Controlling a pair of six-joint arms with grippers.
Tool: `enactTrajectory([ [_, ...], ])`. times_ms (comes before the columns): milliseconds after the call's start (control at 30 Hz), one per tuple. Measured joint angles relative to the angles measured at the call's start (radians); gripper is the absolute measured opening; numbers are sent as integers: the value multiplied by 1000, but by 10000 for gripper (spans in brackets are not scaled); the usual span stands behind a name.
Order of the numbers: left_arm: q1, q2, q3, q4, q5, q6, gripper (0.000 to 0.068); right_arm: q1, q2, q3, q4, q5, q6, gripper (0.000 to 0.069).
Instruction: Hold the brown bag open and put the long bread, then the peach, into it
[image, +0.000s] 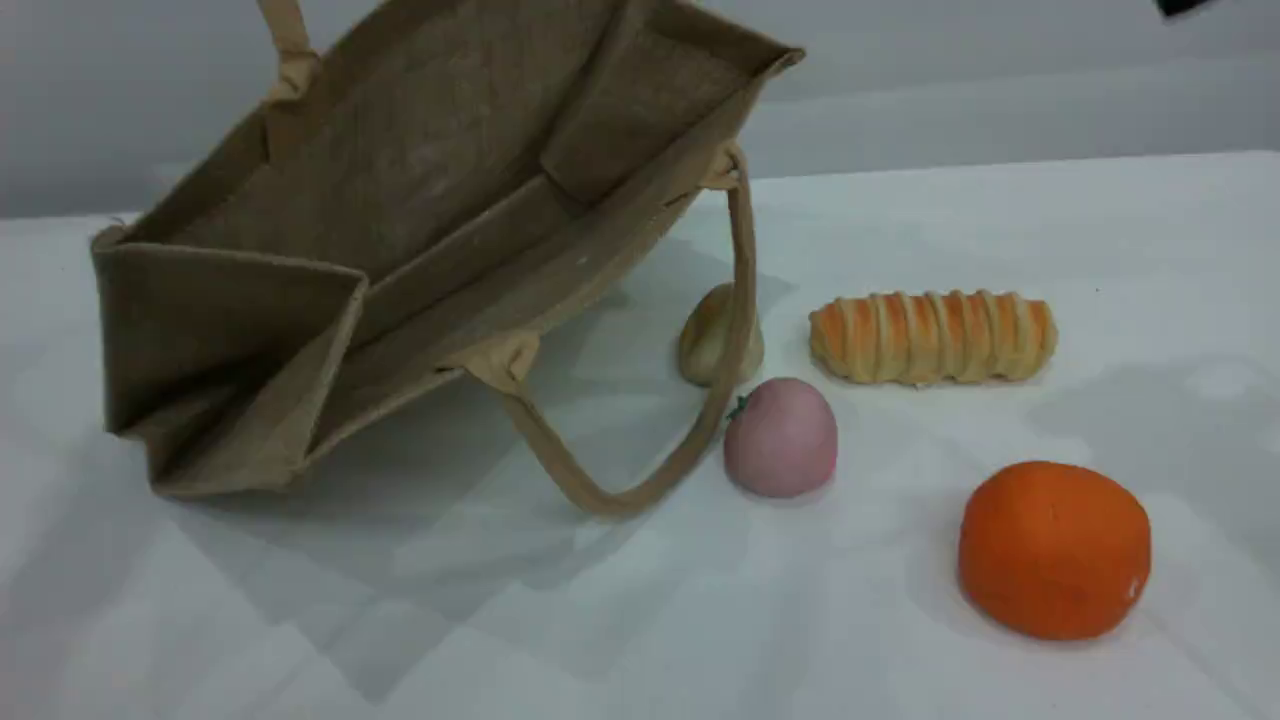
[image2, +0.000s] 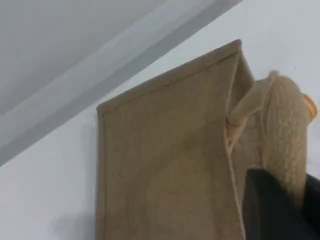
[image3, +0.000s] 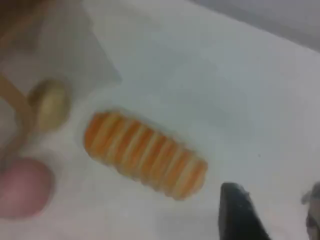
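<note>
The brown bag (image: 420, 200) hangs tilted, its mouth wide open toward the camera and its lower left corner on the table. Its upper handle (image: 290, 45) runs out of the top of the scene view. In the left wrist view that handle (image2: 285, 130) passes between the dark fingers of my left gripper (image2: 292, 197), which is shut on it above the bag (image2: 160, 160). The long bread (image: 932, 337) lies to the right of the bag, the peach (image: 781, 437) in front of it. My right gripper (image3: 275, 212) hovers open beside the long bread (image3: 145, 155), holding nothing.
The bag's loose lower handle (image: 600, 495) droops onto the table and crosses a small beige lumpy fruit (image: 706, 335). A large orange ball (image: 1054, 548) sits at the front right. A white cloth (image: 1100, 230) covers the table.
</note>
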Motion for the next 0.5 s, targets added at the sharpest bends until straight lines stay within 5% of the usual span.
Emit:
enactTrajectory([
  [367, 0, 0, 0, 0, -1, -2, 101, 18, 199, 0, -1, -144, -233, 463],
  [500, 0, 0, 0, -1, -1, -2, 101, 59, 249, 0, -4, -200, -356, 482],
])
